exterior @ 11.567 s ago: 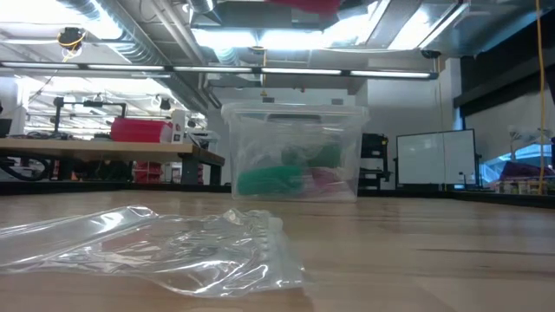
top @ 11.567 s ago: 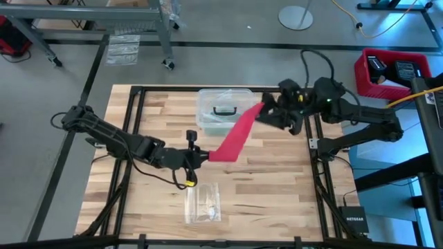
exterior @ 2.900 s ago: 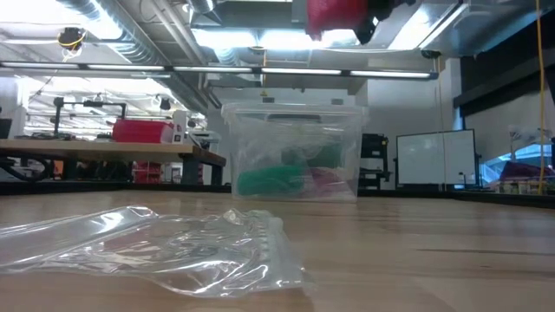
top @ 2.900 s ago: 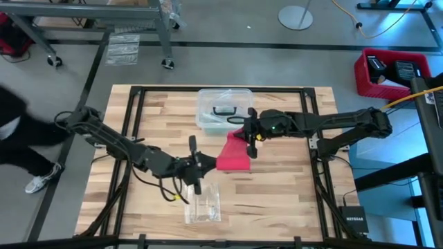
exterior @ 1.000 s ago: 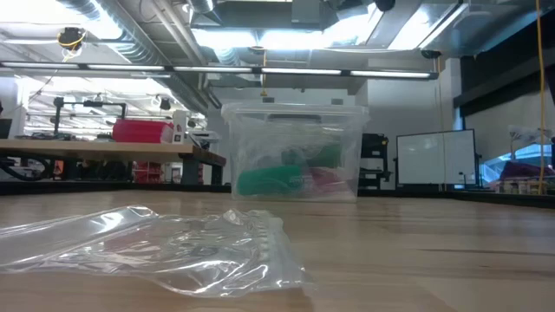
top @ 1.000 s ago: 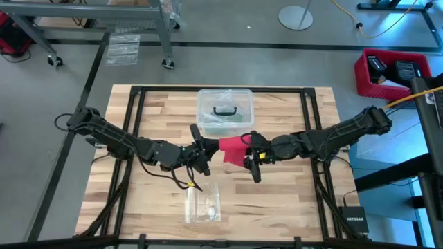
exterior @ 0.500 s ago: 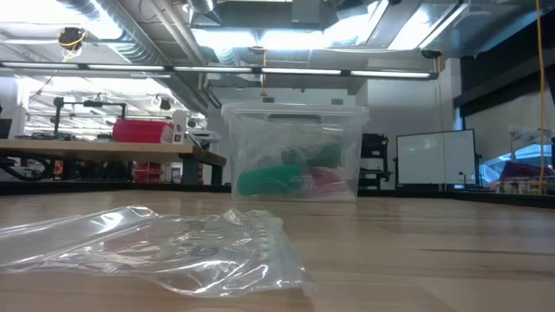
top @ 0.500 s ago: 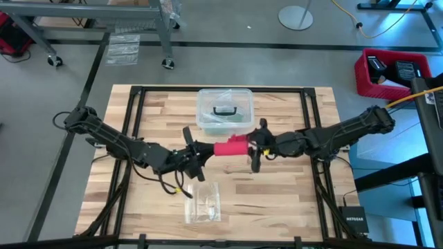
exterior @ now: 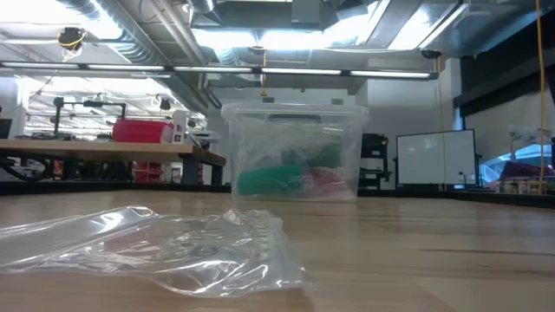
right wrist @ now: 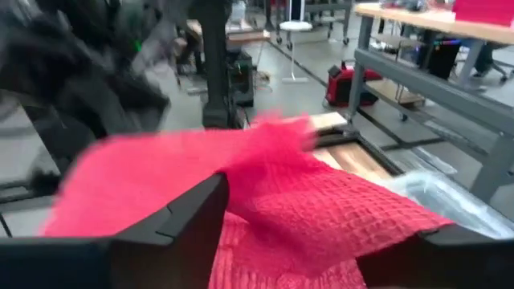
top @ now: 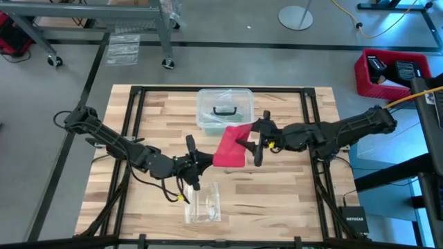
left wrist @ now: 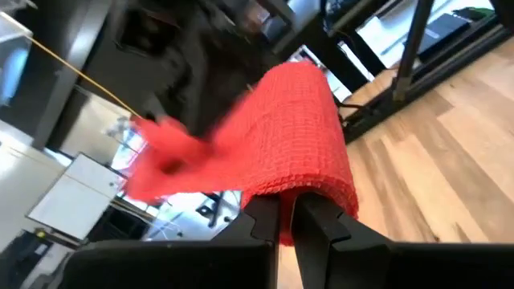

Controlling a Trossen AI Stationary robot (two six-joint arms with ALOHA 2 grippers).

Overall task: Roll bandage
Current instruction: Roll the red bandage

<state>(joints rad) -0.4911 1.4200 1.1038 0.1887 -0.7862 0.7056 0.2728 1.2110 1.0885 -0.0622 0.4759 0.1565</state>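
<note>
The red bandage (top: 230,146) hangs in the air over the middle of the table, a broad slanting sheet between my two grippers. It fills the left wrist view (left wrist: 289,144) and the right wrist view (right wrist: 321,209). My left gripper (top: 199,163) is at its near left end, shut on it. My right gripper (top: 256,145) is at its far right end, with the fingers spread wide and the cloth between them. The low view shows neither gripper nor the bandage. My left gripper pinches the bandage's end edge (left wrist: 286,218) between its two fingers (left wrist: 315,225). The fingers come level from the table's left. The cloth is clear of the table and runs away from the fingers up toward my right gripper. My right gripper is open. Bunched, folded cloth (right wrist: 265,201) lies across the gap and reaches both fingers (right wrist: 189,229). It is clear of the table. Whether it wraps a finger I cannot tell.
A clear plastic box (top: 223,109) with a black handle stands just beyond the bandage; green and red things show inside it (exterior: 286,180). A small clear plastic bag (top: 203,202) lies near the front edge (exterior: 147,247). A black frame (top: 138,93) borders the wooden table.
The bandage was a narrow level band between the grippers half a second ago and now shows as a broad slanting sheet. My left gripper has gone a little toward the table's near edge and my right gripper toward the far edge. Both have turned.
</note>
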